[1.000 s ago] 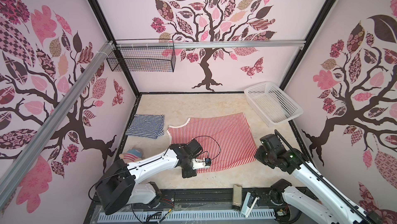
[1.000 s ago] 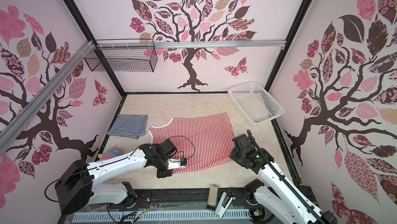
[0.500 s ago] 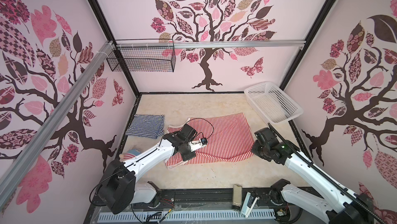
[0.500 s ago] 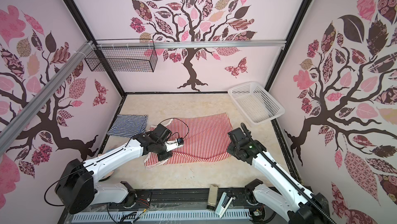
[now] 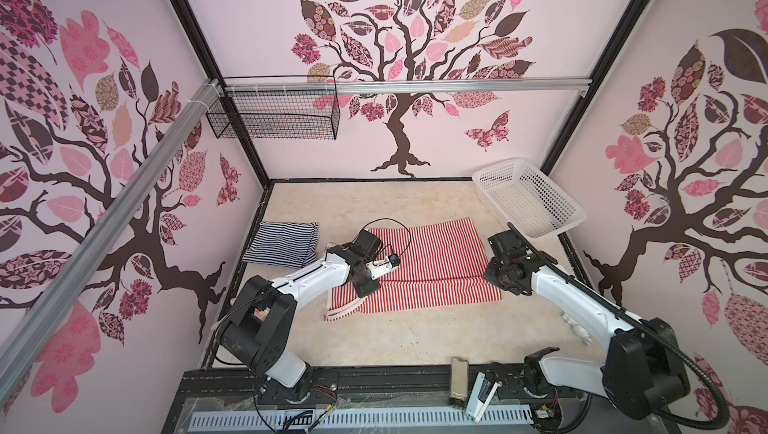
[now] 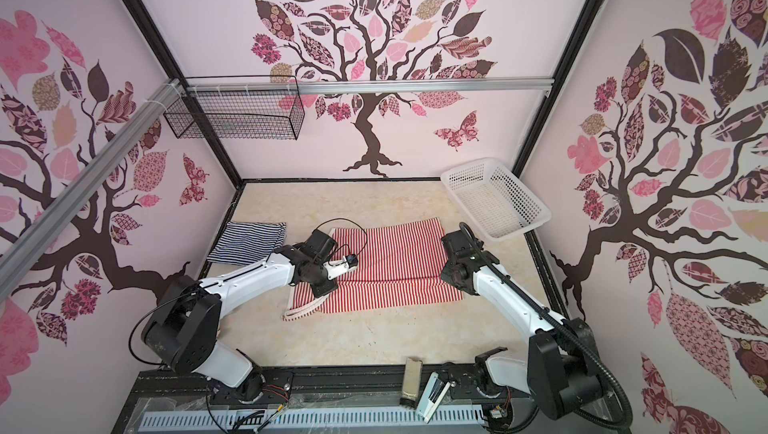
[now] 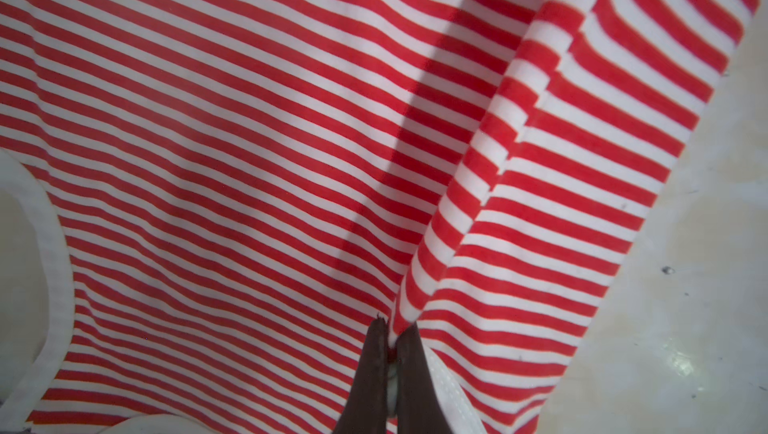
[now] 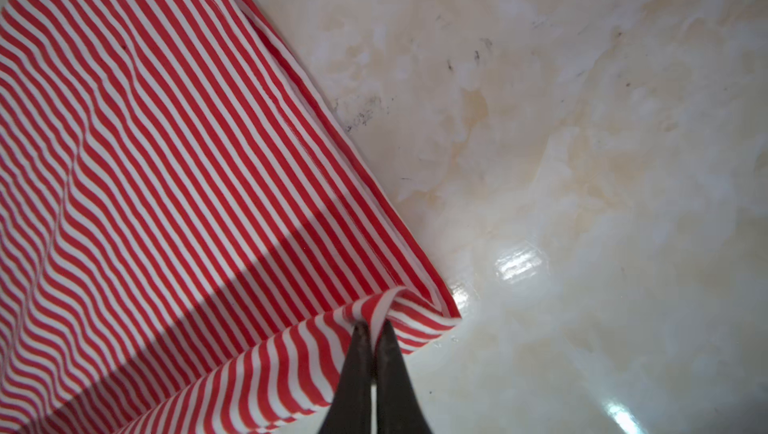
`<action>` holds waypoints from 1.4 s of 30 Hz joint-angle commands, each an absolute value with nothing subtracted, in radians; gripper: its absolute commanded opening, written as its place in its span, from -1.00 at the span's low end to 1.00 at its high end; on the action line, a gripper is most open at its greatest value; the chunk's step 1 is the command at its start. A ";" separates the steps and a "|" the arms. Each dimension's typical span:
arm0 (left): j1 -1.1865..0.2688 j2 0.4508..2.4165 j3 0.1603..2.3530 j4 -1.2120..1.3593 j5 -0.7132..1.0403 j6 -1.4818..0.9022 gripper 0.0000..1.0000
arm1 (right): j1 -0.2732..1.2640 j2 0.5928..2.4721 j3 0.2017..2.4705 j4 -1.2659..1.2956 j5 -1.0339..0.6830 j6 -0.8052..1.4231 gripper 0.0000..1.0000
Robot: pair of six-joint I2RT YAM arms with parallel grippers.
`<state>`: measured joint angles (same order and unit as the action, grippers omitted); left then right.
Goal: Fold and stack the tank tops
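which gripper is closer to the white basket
Right. The right gripper pinches the red striped top at its edge toward the basket; the left gripper pinches the far end, by the navy top.

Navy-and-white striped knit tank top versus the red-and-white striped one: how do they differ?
Navy-and-white striped tank top: small folded bundle, untouched. Red-and-white striped tank top: wider, mid-fold, pinched by left gripper and right gripper, jaws shut. Both: thin stripes.

Wrist-view edges cut off the left claw (image 7: 392, 338), right claw (image 8: 374, 330) and red-striped tank top (image 7: 249, 120).
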<state>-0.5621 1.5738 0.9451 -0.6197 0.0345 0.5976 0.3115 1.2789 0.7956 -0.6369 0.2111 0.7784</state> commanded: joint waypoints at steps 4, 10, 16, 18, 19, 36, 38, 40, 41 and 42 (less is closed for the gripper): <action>-0.551 1.618 1.001 -0.536 -0.030 0.548 -0.82 | 0.305 1.381 0.873 -0.601 0.287 0.731 -0.83; -0.551 1.553 0.970 -0.461 -0.153 0.494 -0.33 | 0.312 1.309 0.922 -0.633 0.269 0.703 -0.36; -0.551 1.354 0.887 -0.537 -0.107 0.479 -0.15 | 0.333 1.168 0.823 -0.595 0.161 0.714 -0.35; -0.550 1.308 0.861 -0.603 -0.067 0.495 -0.16 | 0.339 1.176 0.780 -0.555 0.099 0.713 -0.41; -0.550 1.295 0.852 -0.634 -0.053 0.503 -0.16 | 0.343 1.189 0.766 -0.539 0.078 0.713 -0.43; -0.479 1.324 0.657 -0.636 -0.103 0.659 -0.31 | 0.365 1.442 0.724 -0.420 0.070 0.716 -0.48; -0.431 1.346 0.645 -0.616 -0.120 0.685 -0.31 | 0.365 1.456 0.720 -0.410 0.070 0.716 -0.45; -0.388 1.372 0.640 -0.608 -0.133 0.711 -0.32 | 0.364 1.463 0.722 -0.416 0.082 0.715 -0.44; -0.364 1.384 0.638 -0.608 -0.131 0.724 -0.32 | 0.365 1.465 0.723 -0.420 0.089 0.715 -0.43; -0.337 1.396 0.640 -0.612 -0.128 0.736 -0.33 | 0.365 1.466 0.722 -0.425 0.099 0.715 -0.43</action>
<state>-0.3836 1.3705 0.6590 -0.6247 -0.1139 0.6792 0.3599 1.4487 0.6983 -0.4068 0.0570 0.7143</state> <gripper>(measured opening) 0.339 0.284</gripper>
